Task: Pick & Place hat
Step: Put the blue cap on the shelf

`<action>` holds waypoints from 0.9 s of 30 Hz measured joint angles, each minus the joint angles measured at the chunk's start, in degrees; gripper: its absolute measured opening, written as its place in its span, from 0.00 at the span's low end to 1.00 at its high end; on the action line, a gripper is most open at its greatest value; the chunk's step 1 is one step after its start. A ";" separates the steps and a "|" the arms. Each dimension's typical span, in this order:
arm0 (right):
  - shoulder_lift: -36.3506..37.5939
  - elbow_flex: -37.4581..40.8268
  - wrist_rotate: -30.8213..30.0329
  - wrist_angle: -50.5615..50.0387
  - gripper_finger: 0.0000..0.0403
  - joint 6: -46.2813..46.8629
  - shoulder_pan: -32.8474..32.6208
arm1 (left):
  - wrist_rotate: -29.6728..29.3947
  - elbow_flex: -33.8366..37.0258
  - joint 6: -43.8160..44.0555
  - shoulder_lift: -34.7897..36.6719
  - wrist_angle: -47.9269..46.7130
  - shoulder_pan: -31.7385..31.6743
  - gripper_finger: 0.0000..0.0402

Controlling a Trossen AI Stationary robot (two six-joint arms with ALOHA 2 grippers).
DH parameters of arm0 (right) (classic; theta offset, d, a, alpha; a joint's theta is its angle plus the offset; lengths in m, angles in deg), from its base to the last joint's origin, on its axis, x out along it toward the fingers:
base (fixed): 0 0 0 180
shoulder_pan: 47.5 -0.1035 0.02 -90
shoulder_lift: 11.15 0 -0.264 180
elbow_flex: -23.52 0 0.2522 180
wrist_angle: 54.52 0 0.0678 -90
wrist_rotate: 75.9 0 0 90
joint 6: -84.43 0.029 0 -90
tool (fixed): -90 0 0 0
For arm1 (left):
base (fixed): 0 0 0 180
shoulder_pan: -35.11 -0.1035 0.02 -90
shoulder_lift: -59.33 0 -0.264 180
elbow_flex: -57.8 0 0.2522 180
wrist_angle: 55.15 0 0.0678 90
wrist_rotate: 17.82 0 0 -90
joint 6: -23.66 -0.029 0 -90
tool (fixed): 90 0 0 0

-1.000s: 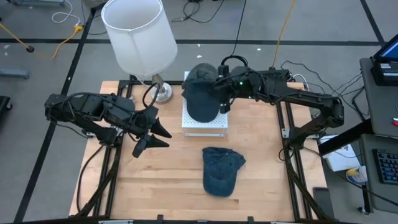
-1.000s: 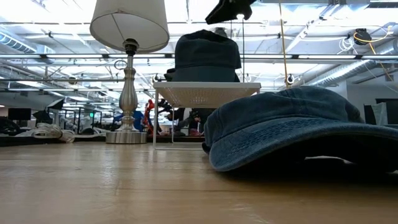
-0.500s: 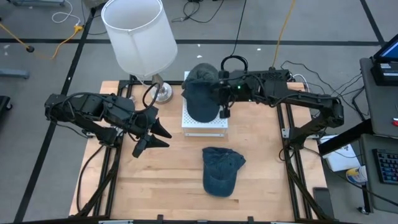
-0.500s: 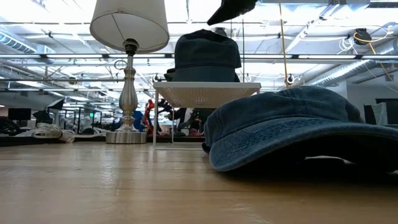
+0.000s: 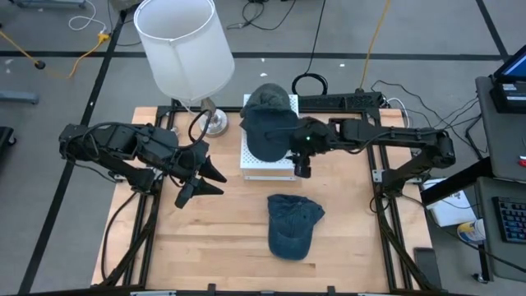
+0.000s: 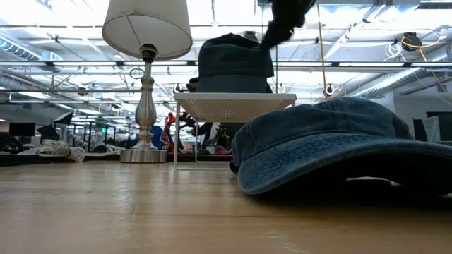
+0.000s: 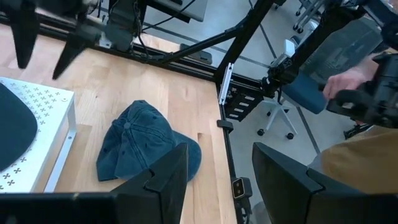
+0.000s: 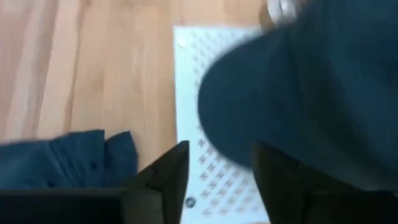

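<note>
One dark blue hat [image 5: 266, 123] sits crown up on a white perforated stand [image 5: 271, 167], its brim resting on the stand's top; the low view shows this hat [image 6: 235, 63] there too. A second blue cap [image 5: 292, 224] lies flat on the wooden table near the near edge, large in the low view [image 6: 339, 141]. My right gripper [image 5: 301, 168] hovers open over the stand's near right corner, beside the first hat's brim [image 8: 261, 112]. My left gripper [image 5: 201, 191] waits open above the table, left of the stand.
A lamp with a white shade [image 5: 182, 45] stands on a metal base [image 5: 215, 123] at the far left of the stand. Bare wood [image 5: 205, 247] lies left of the cap. In the left wrist view a person's hand [image 7: 348, 81] shows beyond the table's right edge.
My right gripper has moved from above the hat on the stand toward the table's near edge and somewhat down, ending over the stand's near right corner. Both hats and the left arm have stayed where they were.
</note>
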 joint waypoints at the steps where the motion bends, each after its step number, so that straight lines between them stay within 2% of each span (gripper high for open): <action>1: 0.57 1.34 0.04 0.06 0.44 3.12 0.32 | 0.00 0.00 0.00 0.00 0.00 0.00 0.46; 7: 5.38 12.63 0.00 5.21 0.54 12.12 3.16 | 0.00 -0.02 -0.01 0.02 0.01 0.00 0.46; 12: 12.43 24.23 0.27 23.18 0.55 13.94 5.43 | 0.00 -0.02 -0.04 0.02 -0.07 0.11 0.46; 15: 14.97 30.06 0.31 28.02 0.55 15.28 7.49 | 0.00 -0.02 -0.07 0.02 -0.13 0.20 0.46; 17: 16.15 33.35 2.40 31.19 0.55 16.29 9.07 | 0.02 -0.02 -0.27 0.02 -0.25 0.20 0.46; 20: 16.73 36.99 7.36 38.93 0.55 18.64 10.95 | 0.02 -0.02 -0.31 0.02 -0.35 0.20 0.46; 27: 15.88 39.74 9.31 44.05 0.55 18.67 13.38 | 0.07 -0.02 0.01 0.02 -0.44 0.17 0.46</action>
